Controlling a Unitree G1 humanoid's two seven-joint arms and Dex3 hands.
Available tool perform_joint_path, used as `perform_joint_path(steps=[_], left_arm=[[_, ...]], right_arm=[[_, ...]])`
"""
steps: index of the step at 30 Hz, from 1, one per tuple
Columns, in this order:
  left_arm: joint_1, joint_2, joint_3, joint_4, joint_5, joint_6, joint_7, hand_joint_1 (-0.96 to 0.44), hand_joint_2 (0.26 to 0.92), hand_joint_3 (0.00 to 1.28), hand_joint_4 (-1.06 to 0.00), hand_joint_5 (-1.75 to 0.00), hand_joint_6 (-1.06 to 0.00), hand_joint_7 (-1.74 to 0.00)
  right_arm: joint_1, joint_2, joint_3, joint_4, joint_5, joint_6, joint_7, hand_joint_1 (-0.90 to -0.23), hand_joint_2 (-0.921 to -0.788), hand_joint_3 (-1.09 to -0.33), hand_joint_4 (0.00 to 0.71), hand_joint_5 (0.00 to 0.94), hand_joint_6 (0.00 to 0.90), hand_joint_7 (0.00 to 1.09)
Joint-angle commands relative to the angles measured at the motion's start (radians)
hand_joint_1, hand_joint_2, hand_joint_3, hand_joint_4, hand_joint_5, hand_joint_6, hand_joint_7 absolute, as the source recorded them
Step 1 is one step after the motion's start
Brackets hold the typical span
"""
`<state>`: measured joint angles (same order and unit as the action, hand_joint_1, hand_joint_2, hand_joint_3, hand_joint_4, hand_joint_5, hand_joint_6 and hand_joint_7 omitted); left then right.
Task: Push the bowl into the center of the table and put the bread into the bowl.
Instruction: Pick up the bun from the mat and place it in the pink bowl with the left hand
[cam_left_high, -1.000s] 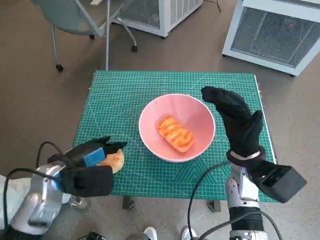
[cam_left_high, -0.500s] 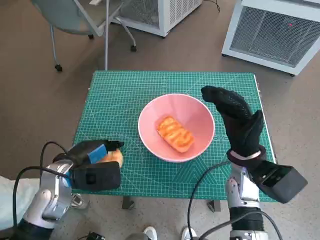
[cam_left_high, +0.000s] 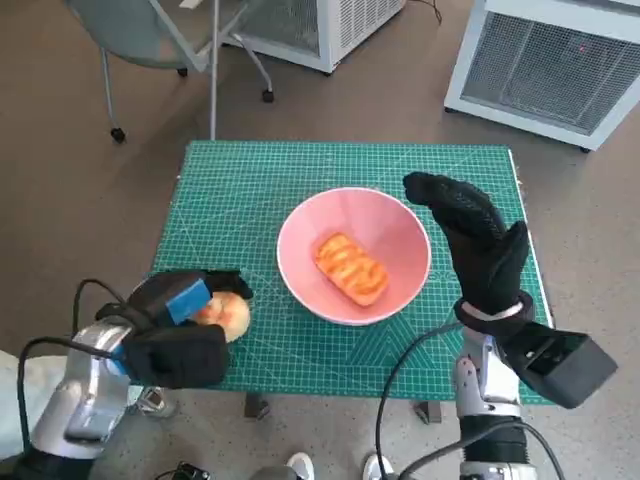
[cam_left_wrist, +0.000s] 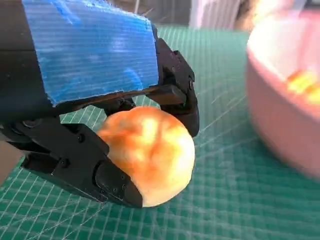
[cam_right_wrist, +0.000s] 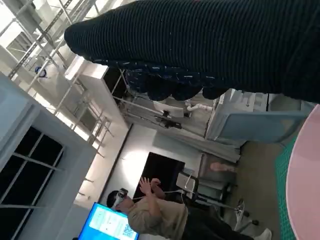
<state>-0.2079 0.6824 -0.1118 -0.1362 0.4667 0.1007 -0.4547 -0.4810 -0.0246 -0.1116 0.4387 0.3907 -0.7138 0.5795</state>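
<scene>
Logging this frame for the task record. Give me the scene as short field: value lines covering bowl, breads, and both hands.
bowl: pink bowl, near the middle of the green mat
bread in bowl: one striped loaf
bread outside: round bun, on the mat beside the bowl
left hand: fingers closed around the bun
right hand: raised beside the bowl's rim, holds nothing

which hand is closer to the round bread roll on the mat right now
Left. The left hand grips the round bread roll; the right hand is raised to the right of the pink bowl.
</scene>
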Motion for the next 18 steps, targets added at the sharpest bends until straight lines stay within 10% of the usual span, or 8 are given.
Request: perform_joint_path(steps=[1,18], left_arm=[[-0.034,-0.002,0.06,-0.067,-0.029,-0.039,0.037,0.0,0.917,0.06,-0.74,-1.09,-0.62,-1.2],[-0.215,-0.171,0.012,-0.101,0.145,-0.124,0.35,0.0,0.916,0.06,-0.72,-1.21,-0.64,-1.07]], right_arm=[[0.015,0.0,-0.003,0.019,-0.001,0.013,0.001,-0.627,-0.921,-0.69,0.148,0.001,-0.001,0.44],[0.012,-0.005,-0.004,0.026,-0.001,0.013,0.009,-0.613,-0.921,-0.691,0.151,0.002,-0.001,0.44]])
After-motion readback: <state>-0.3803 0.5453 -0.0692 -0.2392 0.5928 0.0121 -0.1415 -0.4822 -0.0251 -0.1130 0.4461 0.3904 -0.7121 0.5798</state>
